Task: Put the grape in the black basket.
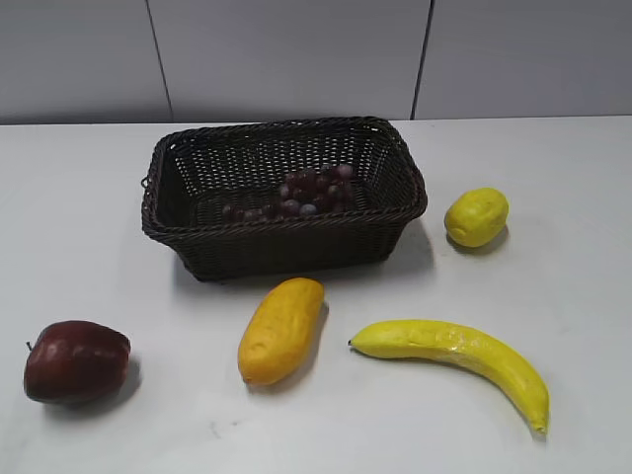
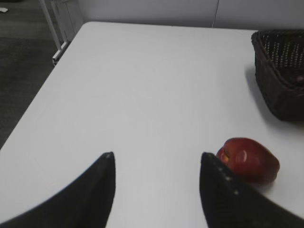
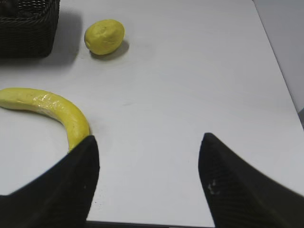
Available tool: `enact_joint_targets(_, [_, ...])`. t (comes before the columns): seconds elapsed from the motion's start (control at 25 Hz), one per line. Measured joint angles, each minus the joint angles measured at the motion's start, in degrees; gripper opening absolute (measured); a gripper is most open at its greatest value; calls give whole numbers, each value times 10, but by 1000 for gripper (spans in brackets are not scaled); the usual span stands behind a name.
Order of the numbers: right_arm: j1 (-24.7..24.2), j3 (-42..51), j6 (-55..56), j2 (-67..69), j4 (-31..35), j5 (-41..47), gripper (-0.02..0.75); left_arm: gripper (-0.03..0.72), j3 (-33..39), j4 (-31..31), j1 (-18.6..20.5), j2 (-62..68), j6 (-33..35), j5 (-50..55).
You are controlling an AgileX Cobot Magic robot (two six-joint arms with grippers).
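The grape [image 1: 306, 194], a bunch of small dark purple-red grapes, lies inside the black basket [image 1: 286, 249], a large dark woven wicker basket at the table's back middle. The basket's corner shows in the left wrist view [image 2: 280, 71] and in the right wrist view [image 3: 28, 28]. Neither gripper appears in the exterior view. My left gripper [image 2: 156, 154] is open and empty over bare table near the front left. My right gripper [image 3: 148, 137] is open and empty near the table's front right edge.
A dark red apple [image 1: 76, 361] [image 2: 249, 159] sits front left, beside my left gripper's right finger. A yellow-orange oblong fruit [image 1: 281, 329], a banana [image 1: 459, 355] [image 3: 50, 111] and a lemon [image 1: 476, 216] [image 3: 104, 36] lie on the white table [image 1: 89, 217].
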Motion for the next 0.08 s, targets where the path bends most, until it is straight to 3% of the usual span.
enact_joint_targets(0.08, [0, 0, 0, 0, 0, 0, 500, 518, 2, -2, 0, -1, -2, 5])
